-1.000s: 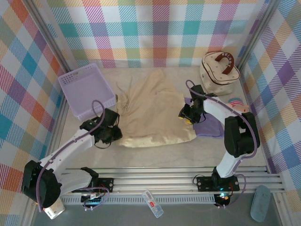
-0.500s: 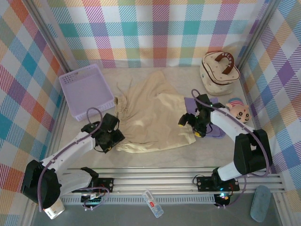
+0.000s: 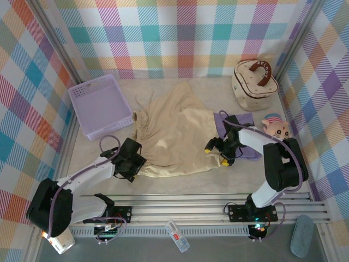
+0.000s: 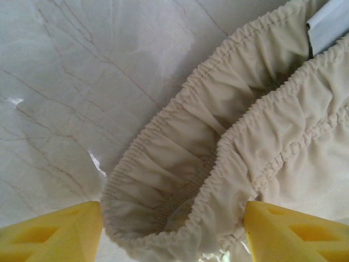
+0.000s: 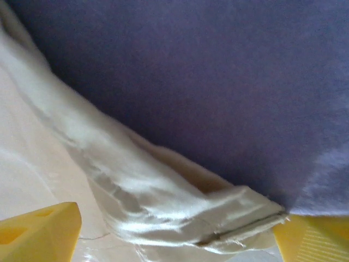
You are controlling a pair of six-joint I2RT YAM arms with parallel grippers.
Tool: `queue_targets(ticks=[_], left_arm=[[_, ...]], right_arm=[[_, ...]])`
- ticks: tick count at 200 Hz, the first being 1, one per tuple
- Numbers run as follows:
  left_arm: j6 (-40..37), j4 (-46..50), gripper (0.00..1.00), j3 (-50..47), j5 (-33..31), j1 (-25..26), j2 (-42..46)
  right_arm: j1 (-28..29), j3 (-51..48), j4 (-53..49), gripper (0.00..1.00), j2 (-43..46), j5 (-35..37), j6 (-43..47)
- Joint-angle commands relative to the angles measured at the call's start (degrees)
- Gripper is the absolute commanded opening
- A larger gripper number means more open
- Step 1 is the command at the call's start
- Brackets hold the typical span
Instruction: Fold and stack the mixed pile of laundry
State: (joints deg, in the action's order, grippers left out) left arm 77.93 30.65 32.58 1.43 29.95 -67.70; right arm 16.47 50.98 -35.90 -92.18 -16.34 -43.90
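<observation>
The beige-cream garment (image 3: pixel 174 128) lies spread flat in the middle of the table. Its gathered elastic waistband (image 4: pixel 180 164) is at the near left, its hem corner (image 5: pixel 163 202) at the near right. The lavender-purple T-shirt (image 3: pixel 242 136) lies folded to the right, partly under my right arm, and shows as dark purple cloth (image 5: pixel 207 76) behind the hem. My left gripper (image 3: pixel 130 164) (image 4: pixel 173 240) is open, its yellow fingertips either side of the waistband. My right gripper (image 3: pixel 221 153) (image 5: pixel 177 240) is open astride the hem corner.
A lavender perforated basket (image 3: pixel 101 105) stands at the back left. The cream round case (image 3: pixel 253 83) with a brown handle is at the back right, with a small plush toy (image 3: pixel 277 128) near it. Checked walls enclose three sides. Metal rails (image 3: pixel 191 210) run along the near edge.
Both grippers have drawn the garment's near corners towards the front and lowered them. Their jaws then opened and let the cloth go, and it now lies flatter.
</observation>
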Motion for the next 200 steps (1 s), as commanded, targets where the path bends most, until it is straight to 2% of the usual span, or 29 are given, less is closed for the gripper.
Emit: queue_targets(ticks=[1,46,90,107,124,147,156,170,184,200], left_arm=[[4.7,-1.8,0.69,2.1,-1.8,1.9,-1.6],[9.9,-2.4,0.67,-0.1,-3.3,3.0,-1.3],[9.4,4.4,0.72,3.9,-4.5,3.4,1.7],[9.8,4.3,0.67,3.0,-5.3,3.4,1.1],[10.4,2.0,0.58,1.4,-5.2,3.5,0.1],[10.1,1.8,0.57,1.0,-4.5,3.7,-1.4],[9.8,2.3,0.55,1.1,-4.6,3.8,-1.4],[9.6,3.0,0.43,1.0,-5.3,3.8,-0.9],[10.0,3.4,0.27,0.7,-6.3,3.8,0.1],[10.2,4.4,0.24,1.2,-7.2,3.8,1.6]], right_arm=[[-0.1,1.4,2.4,0.90,-0.5,-1.8,-2.1],[-0.1,1.0,-1.0,0.88,1.6,-3.1,-2.0],[-0.2,3.1,-11.8,0.91,8.6,-0.7,2.3],[-0.1,3.2,-10.8,0.91,7.7,1.1,2.3],[-0.4,3.2,-8.1,0.89,4.6,-0.6,0.8],[-0.3,1.8,-2.9,0.86,1.8,-1.8,-3.0],[-0.3,1.3,-1.5,0.81,1.1,-1.9,-3.8],[-0.3,0.9,-0.1,0.68,-0.3,-1.6,-4.6],[-0.3,1.0,0.9,0.49,-1.4,-1.6,-4.9],[-0.3,1.2,0.8,0.26,-1.2,-1.3,-5.0]])
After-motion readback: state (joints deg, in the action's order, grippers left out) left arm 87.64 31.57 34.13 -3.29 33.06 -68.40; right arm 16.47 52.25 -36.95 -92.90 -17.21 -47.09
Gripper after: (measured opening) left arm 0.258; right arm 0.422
